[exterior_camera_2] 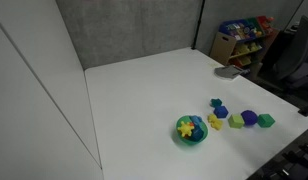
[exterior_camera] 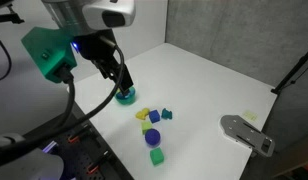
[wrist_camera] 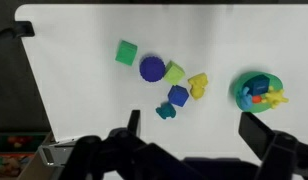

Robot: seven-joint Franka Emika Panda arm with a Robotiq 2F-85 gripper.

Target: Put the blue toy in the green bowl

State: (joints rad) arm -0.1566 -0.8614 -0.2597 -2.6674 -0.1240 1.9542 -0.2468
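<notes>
**Q:** First item, the gripper?

**A:** Black Robotiq gripper [wrist_camera: 190, 140], its two fingers spread wide apart with nothing between them. It hangs high over the white tabletop [wrist_camera: 84, 90]. In an exterior view the gripper [exterior_camera: 121, 84] appears above the bowl.

**Q:** Task items?

**A:** Small round teal-green plastic bowl [wrist_camera: 237, 91], at the right of the wrist view. It holds a yellow star-shaped piece [exterior_camera_2: 186, 128] and other coloured bits too small to name.
Tiny dark-blue blocky plastic toy [wrist_camera: 178, 96], lying on the tabletop left of the bowl and apart from it, not grasped.
Judged progress: nothing is done. Descent, grasp, carry and release all remain.

**Q:** Surroundings?

**A:**
- Yellow plastic piece [wrist_camera: 198, 86], between toy and bowl, just beside the toy.
- Yellow-green cube [wrist_camera: 174, 73], close on the toy's far side.
- Small teal-blue piece [wrist_camera: 166, 111], on the toy's near side.
- Large purple-blue round piece [wrist_camera: 152, 68] and light green cube [wrist_camera: 126, 52], farther left.

The cluster is tight, so closing fingers could catch these neighbours.
</notes>
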